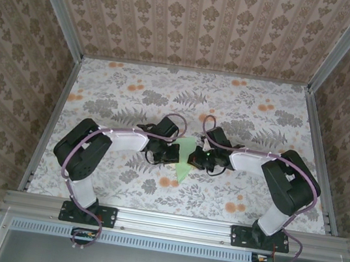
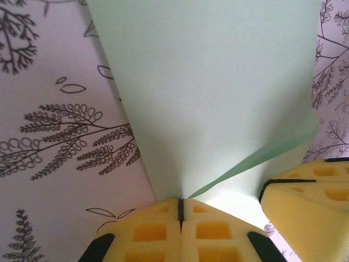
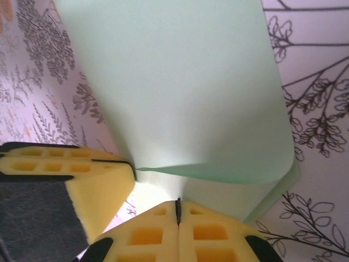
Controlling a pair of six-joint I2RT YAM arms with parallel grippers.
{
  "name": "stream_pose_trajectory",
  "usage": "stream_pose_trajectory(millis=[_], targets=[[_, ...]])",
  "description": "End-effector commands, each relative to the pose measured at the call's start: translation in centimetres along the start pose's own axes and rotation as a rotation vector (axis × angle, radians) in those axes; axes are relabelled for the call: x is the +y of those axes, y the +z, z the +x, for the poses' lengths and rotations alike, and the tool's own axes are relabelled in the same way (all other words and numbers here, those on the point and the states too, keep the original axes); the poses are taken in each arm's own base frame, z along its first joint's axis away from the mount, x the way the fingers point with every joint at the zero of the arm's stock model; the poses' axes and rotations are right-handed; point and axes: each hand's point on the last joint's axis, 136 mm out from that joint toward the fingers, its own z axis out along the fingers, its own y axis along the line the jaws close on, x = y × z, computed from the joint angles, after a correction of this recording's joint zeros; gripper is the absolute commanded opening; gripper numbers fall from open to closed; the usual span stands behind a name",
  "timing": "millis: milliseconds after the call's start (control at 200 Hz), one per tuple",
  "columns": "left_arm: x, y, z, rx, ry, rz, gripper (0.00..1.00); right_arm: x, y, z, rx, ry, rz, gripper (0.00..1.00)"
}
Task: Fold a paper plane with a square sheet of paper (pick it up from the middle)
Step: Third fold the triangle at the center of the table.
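Left gripper [image 2: 180,203]: yellow foam fingers pressed flat together, pinching the pale green paper [image 2: 218,82] where two of its layers run into the seam between the pads.
Right gripper [image 3: 178,203]: fingers likewise closed against each other, nipping the same paper from the opposite side, just beside the left gripper.
Paper: thin, plain mint-green, matte, unmarked. Held between the two grippers over the middle of the floral tabletop [image 1: 134,92]. Partly folded, one layer bending softly over another. From above it narrows to a point toward the near edge.
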Motion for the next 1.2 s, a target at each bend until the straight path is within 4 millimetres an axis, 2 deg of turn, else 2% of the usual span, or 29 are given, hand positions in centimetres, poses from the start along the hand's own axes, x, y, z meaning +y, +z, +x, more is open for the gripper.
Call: stream_pose_trajectory(millis=[0,255,505,600,715,915,1195], targets=[[3.1,1.2,1.1,0.042,-0.004,-0.123,0.00,-2.1,0.3,0.7,0.017,-0.018,0.067,0.02],[2.2,0.7,0.3,0.024,0.024,-0.111,0.00,-4.6,0.5,1.4,0.010,0.019,0.135,0.02],[-1.1,-1.9,-1.3,-0.054,0.065,-0.029,0.00,-6.5,0.7,2.0,-0.004,0.089,0.194,0.02],[-2.0,-3.1,-1.1,-0.107,0.044,-0.011,0.07,-7.3,0.7,2.2,-0.014,0.120,0.213,0.02],[-3.1,-3.7,0.4,-0.157,0.020,0.035,0.15,-8.1,0.8,2.4,-0.025,0.161,0.232,0.02],[-4.7,-2.8,2.4,-0.149,-0.017,0.120,0.16,-8.7,0.8,2.7,-0.030,0.199,0.248,0.01],[-4.2,-0.5,3.7,-0.086,-0.047,0.115,0.11,-8.9,0.9,2.9,-0.025,0.214,0.250,0.01]])
